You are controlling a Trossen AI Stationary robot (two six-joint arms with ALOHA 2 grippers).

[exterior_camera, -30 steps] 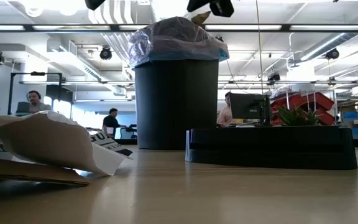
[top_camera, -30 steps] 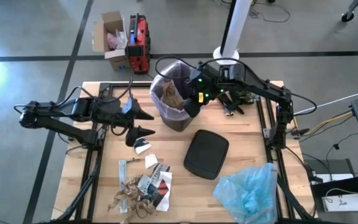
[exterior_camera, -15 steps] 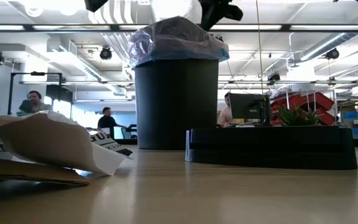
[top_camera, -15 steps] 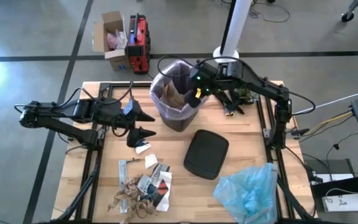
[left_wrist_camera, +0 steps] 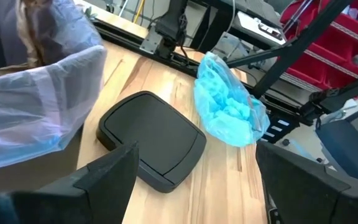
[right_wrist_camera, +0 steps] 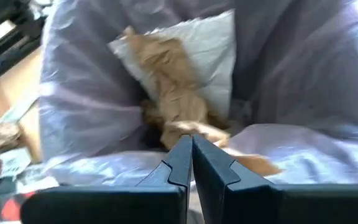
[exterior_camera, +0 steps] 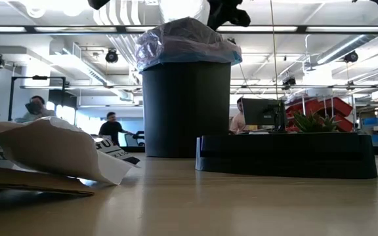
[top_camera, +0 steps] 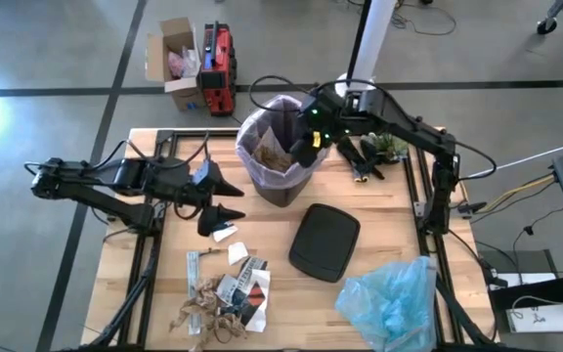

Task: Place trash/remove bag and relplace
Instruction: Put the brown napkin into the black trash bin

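Observation:
The black bin (top_camera: 280, 181) stands at the table's far middle, lined with the pale lavender bag (top_camera: 262, 137) (exterior_camera: 186, 42) (left_wrist_camera: 36, 118). Brown and white paper (right_wrist_camera: 173, 93) lies inside it. My right gripper (top_camera: 306, 149) (right_wrist_camera: 191, 149) is shut and hangs over the bin's right rim. My left gripper (top_camera: 231, 199) (left_wrist_camera: 194, 186) is open, left of the bin and above the table. The trash heap (top_camera: 225, 298) lies near the front left. The light blue bag (top_camera: 394, 298) (left_wrist_camera: 229, 102) rests at the near right.
The bin's black lid (top_camera: 324, 242) (left_wrist_camera: 154, 137) lies flat on the table between the bin and the blue bag. A black-and-green clump (top_camera: 371, 154) sits right of the bin. White scraps (top_camera: 231, 235) lie under my left gripper. People show in the room behind the table.
My right gripper has moved a little toward the table's far edge, staying over the bin's right rim. A brown paper bit beside it a second ago no longer shows in the low view, and the brown paper in the bin sits lower.

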